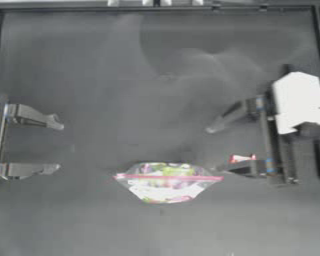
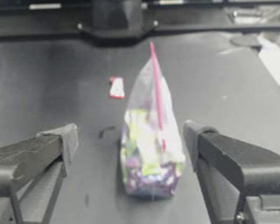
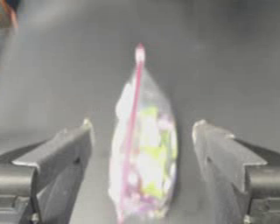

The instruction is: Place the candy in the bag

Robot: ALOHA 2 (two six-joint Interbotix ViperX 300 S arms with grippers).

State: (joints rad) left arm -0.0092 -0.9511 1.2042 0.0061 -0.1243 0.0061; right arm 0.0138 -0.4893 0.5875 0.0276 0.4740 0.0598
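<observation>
The bag (image 1: 166,181), a clear pouch with a pink-red seal strip and multicoloured contents, lies on the table front of centre. It also shows in the left wrist view (image 2: 151,144) and the right wrist view (image 3: 145,148). The candy (image 1: 241,159), small, red and white, lies just right of the bag, close beside the right gripper's nearer finger; whether they touch I cannot tell. It shows beyond the bag (image 2: 117,86). My right gripper (image 1: 216,149) (image 3: 142,126) is open, facing the bag's right end. My left gripper (image 1: 56,145) (image 2: 131,130) is open at the left, well short of the bag.
The right arm's white wrist housing (image 1: 297,102) sits at the right edge. A raised frame (image 1: 156,7) borders the dark table along the far side and the sides.
</observation>
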